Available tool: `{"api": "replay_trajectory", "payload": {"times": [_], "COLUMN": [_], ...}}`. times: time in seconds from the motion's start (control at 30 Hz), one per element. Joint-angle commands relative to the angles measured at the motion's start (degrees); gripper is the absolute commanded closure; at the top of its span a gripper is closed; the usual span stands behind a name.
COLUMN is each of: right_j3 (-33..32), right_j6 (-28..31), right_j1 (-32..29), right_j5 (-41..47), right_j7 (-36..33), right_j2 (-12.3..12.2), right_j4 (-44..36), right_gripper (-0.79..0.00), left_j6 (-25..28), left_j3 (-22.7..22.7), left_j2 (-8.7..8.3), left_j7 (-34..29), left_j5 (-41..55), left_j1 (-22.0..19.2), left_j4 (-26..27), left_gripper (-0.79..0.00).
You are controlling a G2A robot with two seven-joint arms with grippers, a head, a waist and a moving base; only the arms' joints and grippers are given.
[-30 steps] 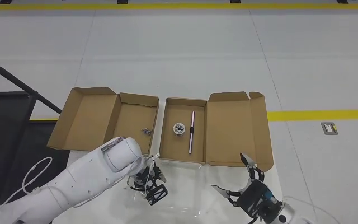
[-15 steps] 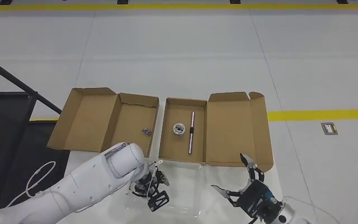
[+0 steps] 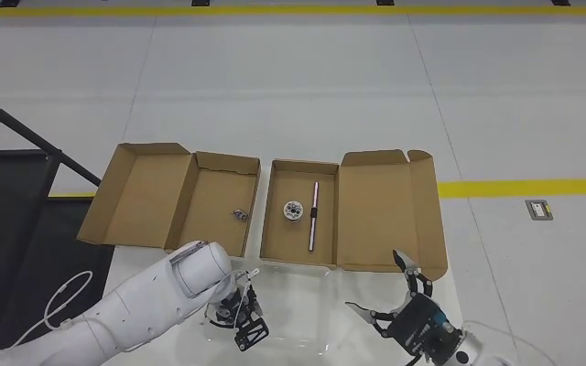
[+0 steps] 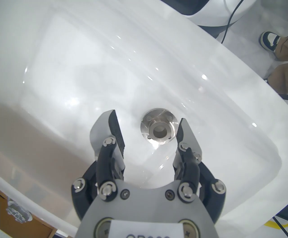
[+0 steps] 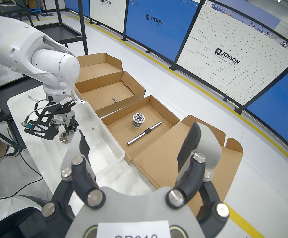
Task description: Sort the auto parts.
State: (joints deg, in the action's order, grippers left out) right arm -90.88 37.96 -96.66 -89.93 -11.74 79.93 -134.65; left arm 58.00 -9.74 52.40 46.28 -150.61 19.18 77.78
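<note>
The pale floor (image 3: 293, 82) carries a yellow stripe (image 3: 513, 188) to the right of the boxes and another yellow stripe (image 3: 293, 10) along the far side. A small grey plate (image 3: 539, 209) is set in the floor just below the nearer stripe. White pegboard panels (image 5: 236, 40) and blue panels (image 5: 171, 33) stand in black frames behind. A black metal rack (image 5: 83, 33) stands to the left of them. A black cable (image 4: 229, 20) hangs past the bench edge.

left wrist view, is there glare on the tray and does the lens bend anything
Left wrist view: bright glints dot the glossy tray around the hub, which sits between the open left gripper fingers; the tray's rim bows. Right wrist view: the yellow floor line curves too.
</note>
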Motion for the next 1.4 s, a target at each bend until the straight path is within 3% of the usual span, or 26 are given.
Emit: {"api": "replay_trajectory", "payload": {"times": [0.0, 0.2, 0.23, 0.67, 0.97, 1.37], "right_j3": [0.0, 0.0, 0.0, 0.0, 0.0, 0.0], "right_j6": [0.0, 0.0, 0.0, 0.0, 0.0, 0.0], "right_j1": [0.0, 0.0, 0.0, 0.0, 0.0, 0.0], "right_j5": [0.0, 0.0, 0.0, 0.0, 0.0, 0.0], "right_j7": [0.0, 0.0, 0.0, 0.0, 0.0, 0.0], "right_j2": [0.0, 0.0, 0.0, 0.0, 0.0, 0.0], "right_j4": [0.0, 0.0, 0.0, 0.0, 0.0, 0.0], "right_gripper": [-0.785, -0.785, -0.785, -0.785, -0.785, -0.785], "left_j6": [0.0, 0.0, 0.0, 0.0, 0.0, 0.0], "left_j3": [0.0, 0.0, 0.0, 0.0, 0.0, 0.0], "left_j2": [0.02, 0.21, 0.26, 0.93, 1.14, 0.44], "left_j7": [0.0, 0.0, 0.0, 0.0, 0.0, 0.0], "left_j5": [0.2, 0.9, 1.0, 2.1, 2.4, 2.5], "left_j1": [0.1, 0.3, 0.4, 1.0, 1.7, 1.0], "left_j4": [-0.4, -1.7, -1.9, -3.4, -4.5, -4.1], "left_gripper": [-0.536, -0.431, -0.385, -0.274, -0.249, -0.296]}}
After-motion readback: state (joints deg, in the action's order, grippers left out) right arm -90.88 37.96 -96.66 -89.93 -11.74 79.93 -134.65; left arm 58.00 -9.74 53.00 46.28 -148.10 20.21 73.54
